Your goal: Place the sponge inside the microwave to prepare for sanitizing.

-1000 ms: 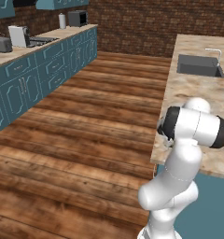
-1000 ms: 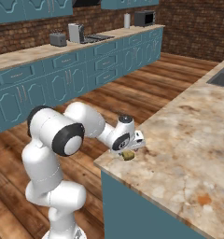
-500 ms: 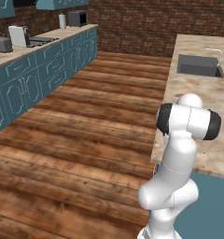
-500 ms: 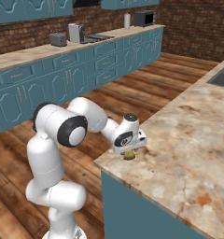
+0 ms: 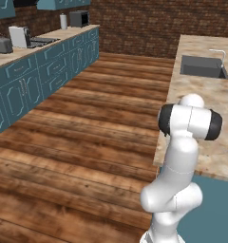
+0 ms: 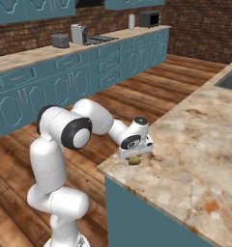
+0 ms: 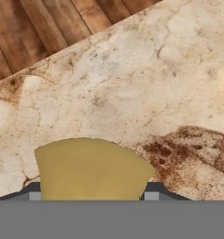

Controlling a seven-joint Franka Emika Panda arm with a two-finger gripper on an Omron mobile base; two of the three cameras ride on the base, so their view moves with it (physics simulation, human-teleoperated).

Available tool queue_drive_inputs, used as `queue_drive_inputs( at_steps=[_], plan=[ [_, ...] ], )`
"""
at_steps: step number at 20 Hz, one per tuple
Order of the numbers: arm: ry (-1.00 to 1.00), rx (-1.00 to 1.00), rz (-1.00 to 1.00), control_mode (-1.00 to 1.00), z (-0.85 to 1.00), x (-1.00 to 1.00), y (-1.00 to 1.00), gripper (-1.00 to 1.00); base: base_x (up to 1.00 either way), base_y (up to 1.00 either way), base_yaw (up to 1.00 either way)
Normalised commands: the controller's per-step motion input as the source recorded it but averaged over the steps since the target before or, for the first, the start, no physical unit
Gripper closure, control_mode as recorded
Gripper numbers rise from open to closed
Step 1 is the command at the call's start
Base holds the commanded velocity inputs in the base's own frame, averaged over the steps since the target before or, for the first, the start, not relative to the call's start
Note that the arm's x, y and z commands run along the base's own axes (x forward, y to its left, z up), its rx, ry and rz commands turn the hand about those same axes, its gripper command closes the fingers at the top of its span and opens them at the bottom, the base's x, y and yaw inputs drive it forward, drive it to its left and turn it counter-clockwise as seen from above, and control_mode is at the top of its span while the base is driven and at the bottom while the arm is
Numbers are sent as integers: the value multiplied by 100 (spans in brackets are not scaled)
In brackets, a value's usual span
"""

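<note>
Sponge (image 7: 91, 169), soft and light, on bench (image 6: 195, 144) at six o'clock; end effector (image 6: 134, 157) straddles its sides; clamped or not, cannot tell.

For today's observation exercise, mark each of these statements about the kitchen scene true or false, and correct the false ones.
1. The sponge lies on the marble counter near its edge. True.
2. The gripper is down at the sponge, with one finger on each side of it. True.
3. The sponge is blue. False: it is a dull yellow.
4. The sink is right next to the sponge. False: it sits at the far end of the counter, well away from it.
5. The floor is tiled in white. False: it is brown wooden planks.
</note>
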Motion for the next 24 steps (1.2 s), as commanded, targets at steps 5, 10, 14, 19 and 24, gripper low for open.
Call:
queue_drive_inputs(
  at_steps=[5,10,14,19,24],
  plan=[
    [-4,-4,-2,-100,26,-46,17,100,0,0,0],
    [5,-10,-15,-100,88,-96,7,100,0,0,0],
    [29,-10,-16,-100,100,-69,31,100,0,0,0],
    [4,-15,-14,-100,100,-41,88,100,0,0,0],
    [5,0,-22,-100,96,-25,34,100,0,0,0]
  ],
)
